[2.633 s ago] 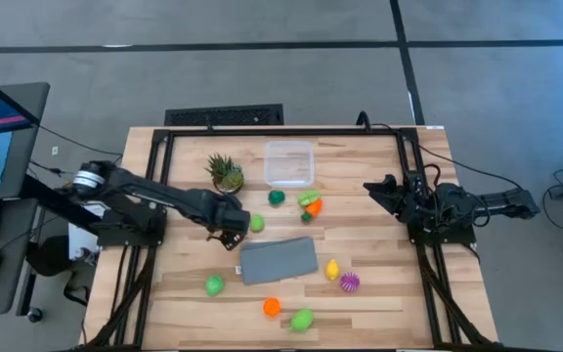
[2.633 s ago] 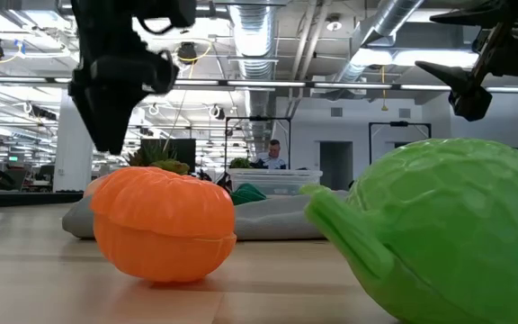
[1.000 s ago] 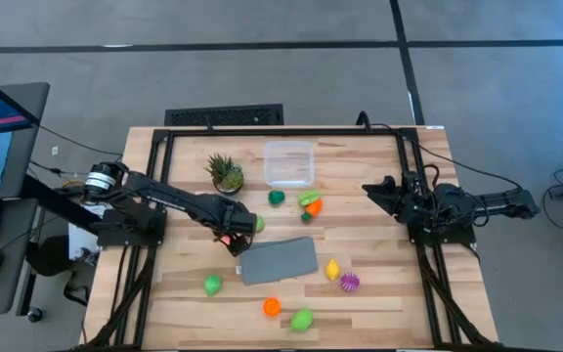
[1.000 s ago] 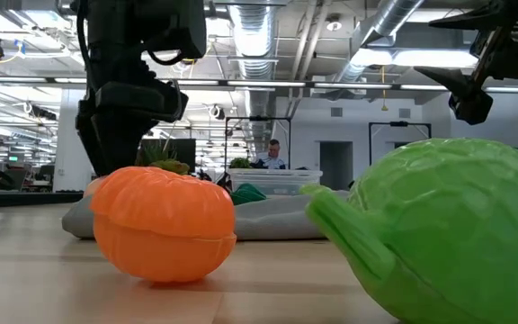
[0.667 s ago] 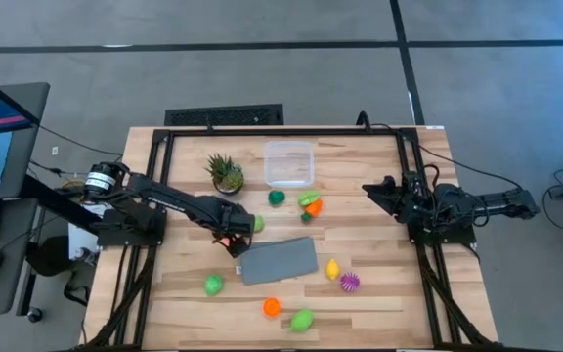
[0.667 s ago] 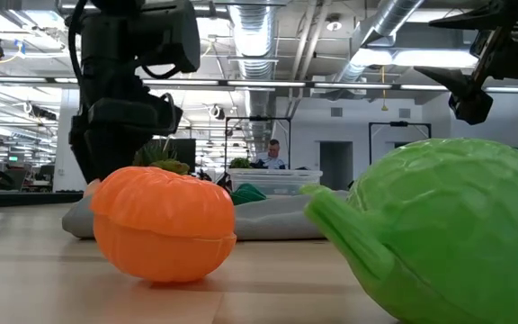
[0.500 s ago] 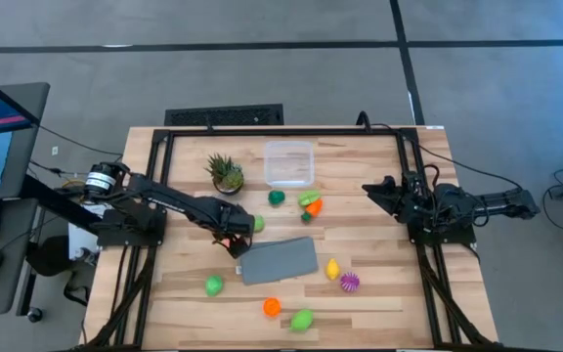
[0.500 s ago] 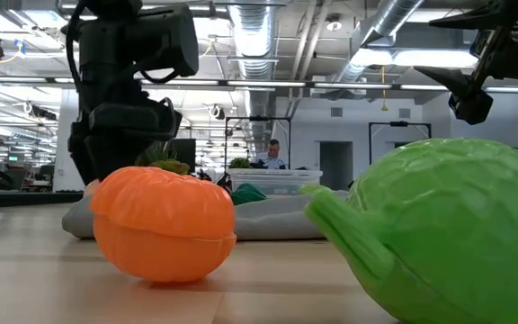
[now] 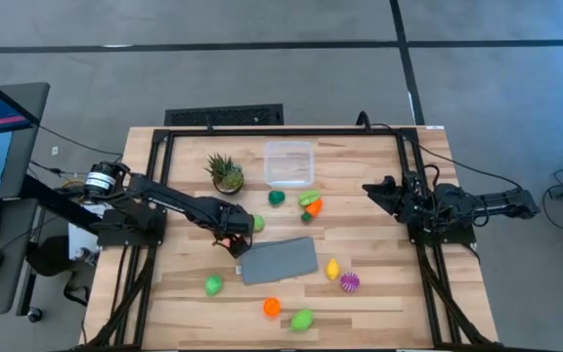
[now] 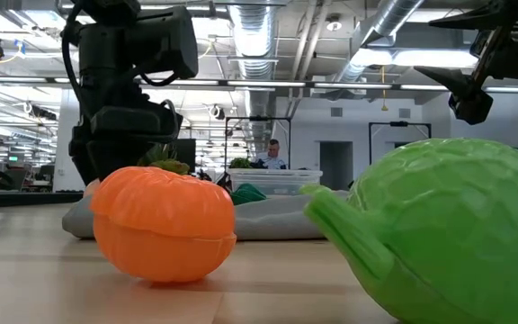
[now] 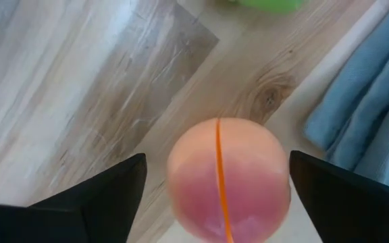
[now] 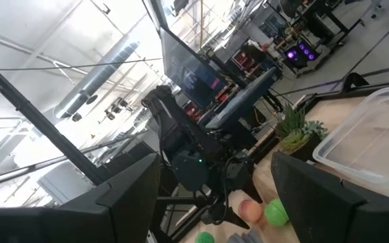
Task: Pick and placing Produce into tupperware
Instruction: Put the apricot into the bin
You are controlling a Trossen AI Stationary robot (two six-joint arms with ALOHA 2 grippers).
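Judging by the layout, the job has barely begun: the tupperware [image 9: 289,162] at the bench's [image 9: 379,274] far edge looks empty, and all the produce lies loose on the wood. Low beside the grey cloth [image 9: 279,260], the left gripper [image 11: 215,202] straddles a pink peach [image 11: 223,177], jaws parted either side and not yet clamped on it. A green fruit [image 9: 257,223] sits just beyond. Parked at the right edge, the right gripper [image 9: 369,188] hangs with jaws apart, holding nothing.
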